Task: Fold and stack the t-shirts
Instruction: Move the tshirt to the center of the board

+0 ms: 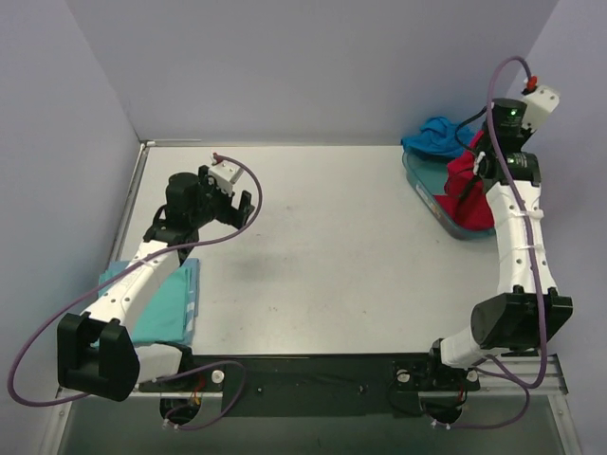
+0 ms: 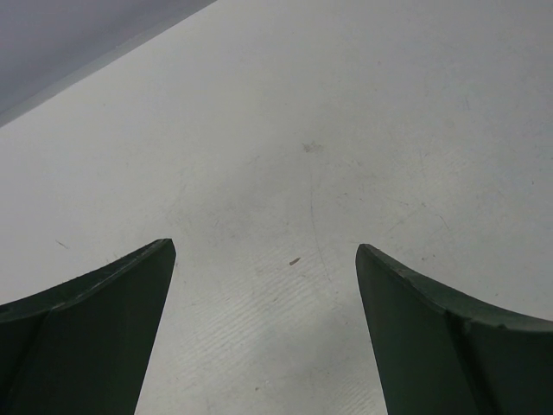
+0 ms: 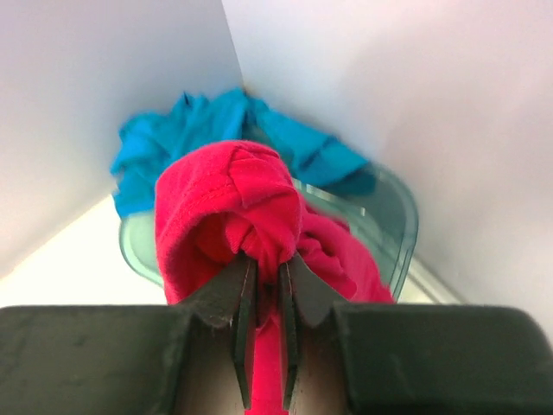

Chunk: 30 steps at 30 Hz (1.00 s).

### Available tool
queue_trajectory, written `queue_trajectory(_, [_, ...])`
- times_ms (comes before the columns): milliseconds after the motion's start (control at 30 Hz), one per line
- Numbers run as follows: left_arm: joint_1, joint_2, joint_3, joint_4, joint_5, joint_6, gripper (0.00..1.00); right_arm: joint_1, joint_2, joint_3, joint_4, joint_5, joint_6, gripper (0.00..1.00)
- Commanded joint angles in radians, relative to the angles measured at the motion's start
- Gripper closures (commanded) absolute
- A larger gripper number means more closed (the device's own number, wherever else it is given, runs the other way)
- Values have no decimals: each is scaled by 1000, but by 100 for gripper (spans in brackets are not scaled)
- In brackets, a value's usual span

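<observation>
A pale grey table (image 1: 332, 265) hemmed in by lilac walls frames the scene: in the far right corner your right gripper (image 3: 263, 281) has its jaws pinched almost closed on a bunched fold of the red t-shirt (image 3: 229, 194), raised in a lump over the translucent teal tray (image 3: 399, 216) while its lower cloth trails down into the tray. The blue t-shirt (image 3: 177, 138) lies crumpled just behind, spilling over the tray's far rim toward the corner. Your left gripper (image 2: 265, 249) hovers over bare table on the far left, fingers spread wide and holding nothing. The pale aqua t-shirt (image 1: 166, 303) lies flat at the near left edge, partly under the left arm. The step in hand looks like pulling the red shirt out to be folded, so lift straight up until the trailing cloth clears the rim before you swing inward. Check that the blue shirt does not ride along where the two touch. The hold is on a wad rather than a hem, so plan to lay the shirt down and retake it by its edges with both grippers. Room is tight behind and to the right of the wrist, where the walls meet, and the broad middle of the table between the arms offers the freest ground for spreading
</observation>
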Motion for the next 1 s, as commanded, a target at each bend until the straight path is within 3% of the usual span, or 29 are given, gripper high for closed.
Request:
queue_trajectory(0, [2, -28, 1, 80, 46, 5, 3, -37, -77, 235, 135, 101, -103, 100])
queue_trajectory(200, [1, -35, 15, 106, 24, -23, 3, -25, 2, 598, 296, -119, -235, 100])
queue_trajectory(333, [25, -33, 40, 108, 18, -85, 3, 36, 20, 697, 372, -496, -198, 100])
queue_trajectory(500, [77, -22, 58, 126, 14, -174, 3, 287, 8, 635, 415, -754, -158, 100])
queue_trajectory(633, [131, -22, 73, 141, -25, -174, 3, 419, 57, 598, 440, -989, -7, 100])
queue_trajectory(733, [163, -33, 83, 141, -35, -144, 3, 449, 104, 600, 515, -1228, 189, 100])
queue_trajectory(800, [171, -44, 76, 141, -46, -121, 3, 447, 104, 553, 567, -1305, 278, 100])
queue_trajectory(867, [176, -57, 63, 146, -72, -93, 3, 444, 75, 456, 517, -1302, 258, 100])
queue_trajectory(967, [179, -77, 31, 166, -117, -55, 3, 417, 31, 181, 478, -1281, 228, 100])
